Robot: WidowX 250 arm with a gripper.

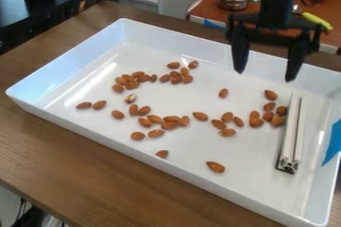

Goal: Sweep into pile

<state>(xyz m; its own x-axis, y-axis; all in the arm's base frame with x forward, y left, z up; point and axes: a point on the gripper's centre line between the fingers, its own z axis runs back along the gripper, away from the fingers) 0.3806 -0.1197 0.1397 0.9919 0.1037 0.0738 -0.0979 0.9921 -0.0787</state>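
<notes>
Tool (265, 75): released, above far-right side
Tray (250, 149): far-right corner cut off
Almonds (215, 167): scattered inside

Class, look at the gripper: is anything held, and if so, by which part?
Nothing is held. The gripper hangs open by the far side of the tray, and the white bar and almonds lie in it.
</notes>
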